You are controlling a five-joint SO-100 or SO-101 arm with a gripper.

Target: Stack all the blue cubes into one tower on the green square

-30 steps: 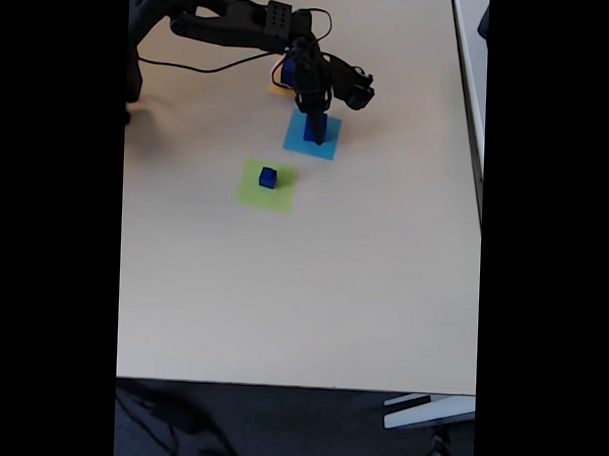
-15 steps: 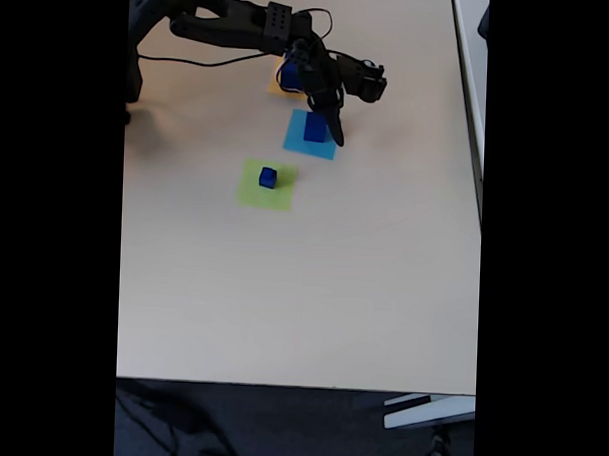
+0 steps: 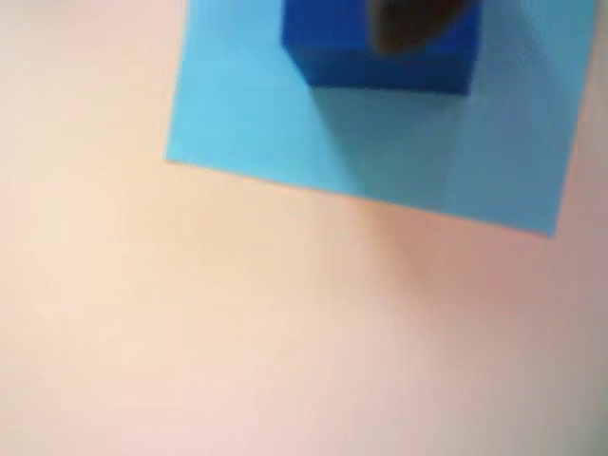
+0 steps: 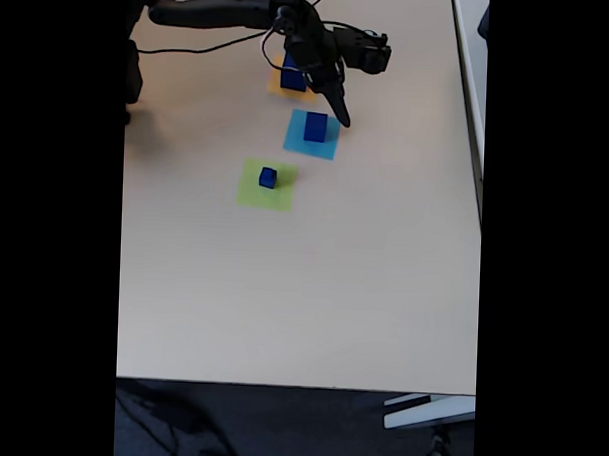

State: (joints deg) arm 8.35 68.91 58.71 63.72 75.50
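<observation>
So from my remote seat, going near to far in the fixed view: the worktop (image 4: pixel 302 288) is sitting bare in front, then the green square (image 4: pixel 267 185) is carrying just the small blue cube (image 4: pixel 267 177), nothing stacked on it yet. Behind that and a bit right, the medium blue cube (image 4: pixel 315 126) is sitting on the light-blue square (image 4: pixel 312 134), and furthest back the large blue cube (image 4: pixel 293 74) is resting on the orange square (image 4: pixel 286 84), partly tucked under the arm.

The gripper (image 4: pixel 338 114) is hanging just above and to the right of the medium cube, not touching it as far as I can judge. In the wrist view that cube (image 3: pixel 380 47) is showing at the top edge with a dark blurry tip over it, so it's lying just ahead of the jaws. Honestly can't tell how wide the jaws are standing, too small and blurry, but they're carrying nothing I can see. I'm guessing the small cube needs clearing off green first.
</observation>
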